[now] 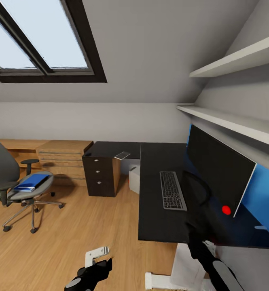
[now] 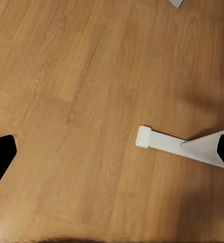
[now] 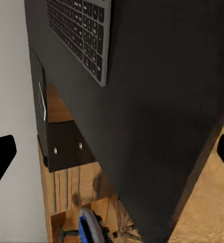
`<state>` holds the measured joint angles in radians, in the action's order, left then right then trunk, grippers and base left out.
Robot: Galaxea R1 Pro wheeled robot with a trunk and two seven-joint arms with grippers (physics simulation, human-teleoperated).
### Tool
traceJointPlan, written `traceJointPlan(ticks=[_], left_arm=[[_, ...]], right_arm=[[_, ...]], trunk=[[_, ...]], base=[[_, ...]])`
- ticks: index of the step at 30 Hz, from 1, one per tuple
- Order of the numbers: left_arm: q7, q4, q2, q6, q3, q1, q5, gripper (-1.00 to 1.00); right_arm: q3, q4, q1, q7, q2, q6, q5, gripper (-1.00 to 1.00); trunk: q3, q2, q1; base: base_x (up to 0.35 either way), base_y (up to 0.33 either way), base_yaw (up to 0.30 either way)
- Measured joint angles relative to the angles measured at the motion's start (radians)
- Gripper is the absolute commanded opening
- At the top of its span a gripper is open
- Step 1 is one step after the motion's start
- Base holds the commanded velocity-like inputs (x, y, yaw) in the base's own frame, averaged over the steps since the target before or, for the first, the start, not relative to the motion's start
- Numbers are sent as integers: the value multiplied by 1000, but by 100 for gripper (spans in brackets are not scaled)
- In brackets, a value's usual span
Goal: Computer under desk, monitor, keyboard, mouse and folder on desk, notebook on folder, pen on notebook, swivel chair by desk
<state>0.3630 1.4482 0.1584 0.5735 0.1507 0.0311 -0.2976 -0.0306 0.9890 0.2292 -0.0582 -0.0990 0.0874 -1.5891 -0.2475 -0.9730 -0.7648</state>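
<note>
So, keyboard [image 1: 172, 190] and monitor [image 1: 218, 168] are seen on the desk [image 1: 158, 226].
Folder [image 1: 30, 181] is left on the chair [image 1: 17, 186], well away from the desk; both grippers [image 2: 112, 157] [image 3: 112, 157] are held wide open, nothing gripped.

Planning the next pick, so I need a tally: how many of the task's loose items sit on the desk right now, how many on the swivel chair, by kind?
On the desk:
monitor: 1
keyboard: 1
notebook: 1
On the swivel chair:
folder: 1
Total: 4
I cannot make out the mouse or the pen.
</note>
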Motion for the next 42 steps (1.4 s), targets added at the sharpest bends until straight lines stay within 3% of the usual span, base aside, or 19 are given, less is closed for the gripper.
traceJointPlan(ticks=[2,5,7,8,10,13,17,22,26,29,33,38,42], left_arm=[[0,-1,0,1,-13,0,0,100],[-1,-21,-1,2,-29,0,0,100],[-2,-63,-3,0,-39,0,0,100],[-3,-101,-6,-1,-46,0,0,100],[-3,-141,-10,-2,-50,0,2,100],[-4,-197,-17,-5,-57,0,4,100],[-4,-234,-38,-7,-64,0,1,100],[-6,-331,-75,-52,-66,0,0,100],[-5,-440,-87,-249,-62,0,6,100],[-4,-478,-89,-352,-59,0,7,100],[-2,-490,-90,-381,-59,0,7,100],[-1,-504,-90,-392,-58,0,6,100],[2,-522,-88,-398,-59,0,6,100]], right_arm=[[-34,-19,2,-12,2,-11,15,100],[-98,-67,3,-17,0,-63,88,100],[-148,-115,3,-18,0,-106,173,100],[-184,-155,3,-18,0,-139,244,100],[-221,-203,3,-18,0,-179,325,100],[-296,-350,3,-18,2,-333,545,100],[-316,-482,3,-18,30,-456,675,100],[-320,-612,3,-18,50,-522,722,100],[-335,-656,3,-15,61,-534,738,100],[-380,-696,3,-13,87,-536,784,100],[-437,-725,3,-14,100,-537,854,100],[-459,-733,3,-15,108,-540,882,100],[-465,-737,3,-14,130,-541,892,100]], trunk=[[0,0,0],[0,0,0],[0,0,0],[0,0,0],[0,0,0],[0,0,0],[0,0,0],[0,0,1],[0,0,1],[0,0,1],[0,0,1],[0,0,1],[0,0,1]], base=[[-336,0,0],[-336,2,0],[-334,38,0],[-326,85,0],[-303,134,0],[-217,236,0],[-137,289,0],[-27,320,0],[99,324,0],[146,321,0],[155,320,0],[158,320,0],[159,319,0]])
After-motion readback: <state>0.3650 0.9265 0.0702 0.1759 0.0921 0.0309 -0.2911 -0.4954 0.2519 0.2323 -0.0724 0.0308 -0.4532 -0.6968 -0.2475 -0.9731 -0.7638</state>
